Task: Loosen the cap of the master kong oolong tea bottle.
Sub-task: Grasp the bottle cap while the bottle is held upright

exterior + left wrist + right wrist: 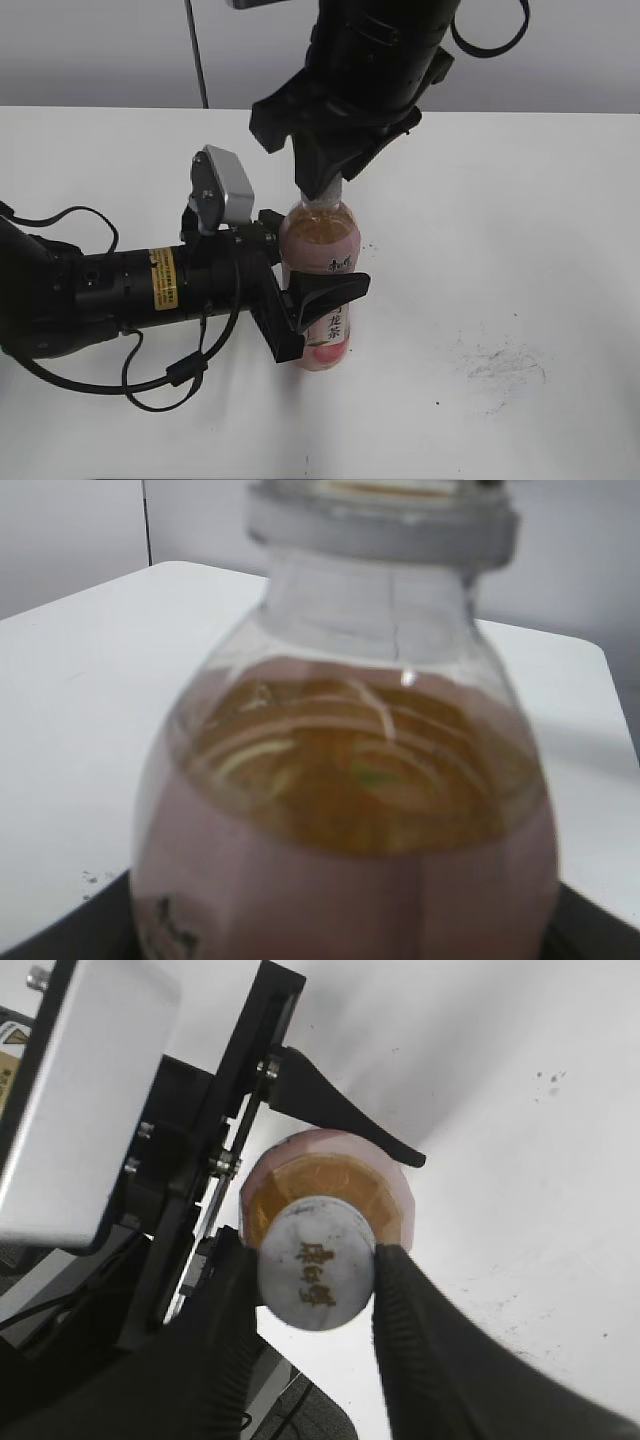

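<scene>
Right gripper (316, 1270) pinches cap (316, 1275), dark print unreadable.

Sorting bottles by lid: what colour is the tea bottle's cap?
The cap is white-grey with a small dark print on top; the right wrist view shows it best.

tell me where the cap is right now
The cap sits atop the tea bottle at the exterior view's centre, between the right gripper fingers.

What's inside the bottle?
The bottle holds brownish tea filling it up to the shoulder, with a clear empty neck below the cap. The pink label hides the tea lower down.
</scene>
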`<state>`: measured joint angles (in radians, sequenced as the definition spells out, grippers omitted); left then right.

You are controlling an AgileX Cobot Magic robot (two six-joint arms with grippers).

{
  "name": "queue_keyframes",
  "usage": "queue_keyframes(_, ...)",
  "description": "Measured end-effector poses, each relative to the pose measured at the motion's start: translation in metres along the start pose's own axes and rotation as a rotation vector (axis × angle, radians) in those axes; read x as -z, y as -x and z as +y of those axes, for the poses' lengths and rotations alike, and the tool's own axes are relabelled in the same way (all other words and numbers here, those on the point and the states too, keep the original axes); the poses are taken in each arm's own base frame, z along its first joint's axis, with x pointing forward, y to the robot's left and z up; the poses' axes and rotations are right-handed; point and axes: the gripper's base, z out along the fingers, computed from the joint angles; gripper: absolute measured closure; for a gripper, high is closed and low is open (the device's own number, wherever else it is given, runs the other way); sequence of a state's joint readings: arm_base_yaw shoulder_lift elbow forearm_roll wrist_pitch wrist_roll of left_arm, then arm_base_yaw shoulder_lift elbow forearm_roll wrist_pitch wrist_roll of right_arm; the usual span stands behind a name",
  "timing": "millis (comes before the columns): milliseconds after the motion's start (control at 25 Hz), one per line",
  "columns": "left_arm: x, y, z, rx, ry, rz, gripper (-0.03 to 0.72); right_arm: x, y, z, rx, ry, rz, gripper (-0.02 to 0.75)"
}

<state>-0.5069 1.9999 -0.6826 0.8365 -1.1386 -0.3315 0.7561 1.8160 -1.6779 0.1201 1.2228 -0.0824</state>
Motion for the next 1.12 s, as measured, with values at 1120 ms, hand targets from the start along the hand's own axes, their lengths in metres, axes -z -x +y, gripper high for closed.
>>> queue_keyframes(1120,0.0005,-0.0001,0.0007,0.007,0.009,0.001,0.264,0.0042,0.0009,0.0025,1.634,0.011,-0.030,0.692)
